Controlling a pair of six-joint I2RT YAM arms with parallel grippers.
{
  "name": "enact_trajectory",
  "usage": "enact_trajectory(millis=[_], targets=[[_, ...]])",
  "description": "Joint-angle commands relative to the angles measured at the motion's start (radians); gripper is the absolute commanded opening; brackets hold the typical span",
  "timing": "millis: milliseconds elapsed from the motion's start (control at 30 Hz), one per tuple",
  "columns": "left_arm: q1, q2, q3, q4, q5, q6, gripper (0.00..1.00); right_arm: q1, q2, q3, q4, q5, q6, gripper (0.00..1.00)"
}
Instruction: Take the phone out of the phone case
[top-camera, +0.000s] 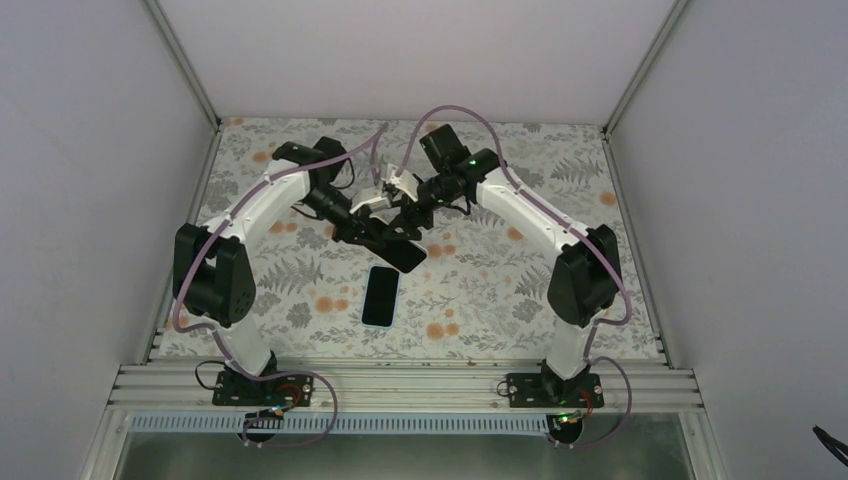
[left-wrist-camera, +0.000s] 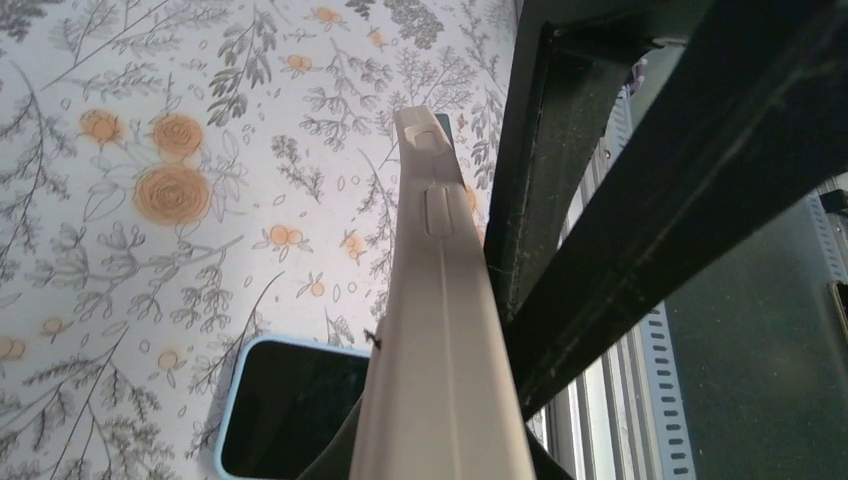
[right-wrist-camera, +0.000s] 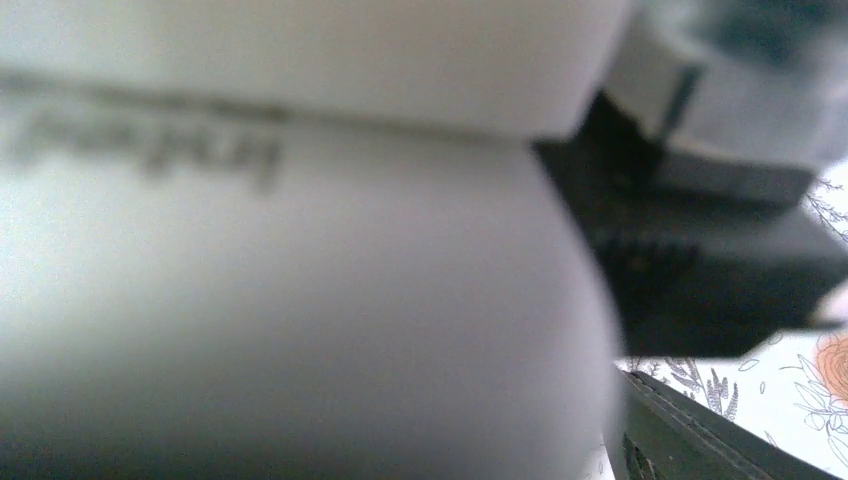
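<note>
A slab with a beige case edge (left-wrist-camera: 440, 330) and a dark top face (top-camera: 400, 250) is held tilted above the table between both arms. My left gripper (top-camera: 368, 230) is shut on its near end. I cannot tell whether a phone sits inside it. My right gripper (top-camera: 412, 212) is right beside it; its black fingers (left-wrist-camera: 545, 180) stand against the slab's right side, and they are wide open. A blurred pale surface (right-wrist-camera: 300, 300) fills the right wrist view. A black phone with a light blue rim (top-camera: 381, 297) lies flat below, also in the left wrist view (left-wrist-camera: 285, 410).
The floral table cover (top-camera: 300, 290) spans the workspace, with white walls on three sides. An aluminium rail (top-camera: 400, 385) runs along the near edge, by the arm bases.
</note>
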Motion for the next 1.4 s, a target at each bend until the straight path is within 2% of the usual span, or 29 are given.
enact_trajectory(millis=[0, 100, 433, 900, 1367], targets=[[-0.022, -0.068, 0.034, 0.098, 0.194, 0.041, 0.02, -0.006, -0.047, -0.090, -0.069, -0.034, -0.074, 0.89], [-0.020, -0.069, 0.031, 0.112, 0.171, 0.031, 0.02, -0.039, -0.115, -0.147, -0.115, -0.030, -0.122, 0.90], [-0.017, -0.120, 0.007, 0.149, 0.112, 0.007, 0.02, -0.171, -0.312, -0.304, -0.101, -0.048, -0.137, 0.90], [-0.017, -0.146, -0.011, 0.129, 0.120, 0.025, 0.02, -0.261, -0.284, -0.284, -0.063, -0.042, -0.134, 0.88], [-0.017, -0.147, -0.014, 0.144, 0.114, 0.009, 0.02, -0.265, -0.281, -0.294, -0.094, -0.080, -0.167, 0.87]])
